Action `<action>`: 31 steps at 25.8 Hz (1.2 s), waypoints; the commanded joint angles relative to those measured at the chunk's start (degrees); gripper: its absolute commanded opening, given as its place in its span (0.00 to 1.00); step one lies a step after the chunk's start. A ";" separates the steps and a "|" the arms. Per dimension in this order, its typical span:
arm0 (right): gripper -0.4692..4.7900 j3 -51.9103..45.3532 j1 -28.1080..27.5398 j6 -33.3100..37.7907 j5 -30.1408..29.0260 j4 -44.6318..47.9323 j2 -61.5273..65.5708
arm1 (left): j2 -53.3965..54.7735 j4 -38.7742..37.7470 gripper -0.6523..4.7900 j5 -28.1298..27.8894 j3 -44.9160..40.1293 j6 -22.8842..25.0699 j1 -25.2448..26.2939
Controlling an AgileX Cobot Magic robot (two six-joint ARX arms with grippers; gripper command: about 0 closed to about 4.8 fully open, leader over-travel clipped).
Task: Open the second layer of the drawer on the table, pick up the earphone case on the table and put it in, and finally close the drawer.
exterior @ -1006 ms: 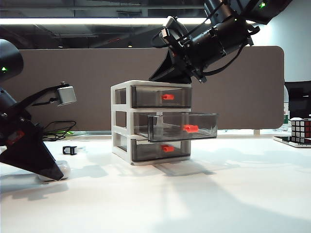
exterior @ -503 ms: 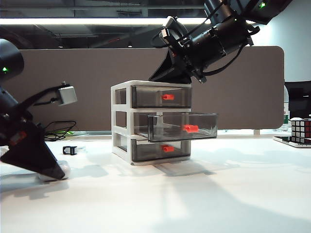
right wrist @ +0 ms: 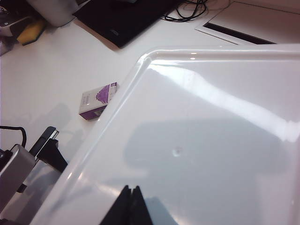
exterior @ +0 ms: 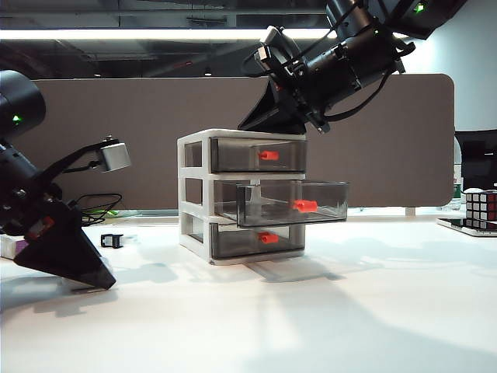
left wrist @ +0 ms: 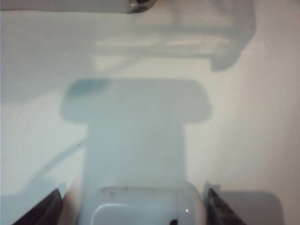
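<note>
Out in front of the drawer unit (exterior: 194,194) and off to its left, the left tool (exterior: 93,272) had crept lower and a little nearer the unit, so that from outside it now hid the earphone case (left wrist: 140,211), which a moment earlier had shown white beneath it. The wrist camera showed the case lying on the surface (exterior: 311,311) between the two fingers (left wrist: 47,211), which stood wide on either side. Whether they were pressing on it could not be told. That put the pick-up at the point of closing. The second layer (exterior: 291,203) of the unit stood pulled out and waiting. On the unit's white top the right tool (right wrist: 130,206) rested with its tips pinched together, probably steadying it.
</note>
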 commanded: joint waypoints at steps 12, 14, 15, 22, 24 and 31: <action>0.08 -1.09 0.26 0.46 0.37 -5.68 1.18 | -3.56 -6.45 0.16 -2.49 1.99 -1.73 -1.05; 0.08 -1.09 0.26 0.46 0.39 -5.66 1.18 | -7.93 -9.31 0.16 -6.01 4.22 -1.75 -3.56; 0.08 -1.09 0.26 0.46 0.39 -5.60 1.18 | -10.49 -10.32 0.16 -7.30 5.31 -1.75 -5.64; 0.08 -1.09 0.26 0.55 0.35 -5.51 1.18 | -15.34 -10.51 0.16 -11.87 11.87 -6.67 -19.12; 0.08 -1.09 0.26 0.68 0.35 -5.73 1.18 | -15.30 -8.63 0.16 -13.62 12.83 -6.75 -21.99; 0.08 -1.09 0.26 0.66 0.26 -6.58 1.18 | -14.82 1.92 0.16 -15.32 13.35 -13.44 -27.54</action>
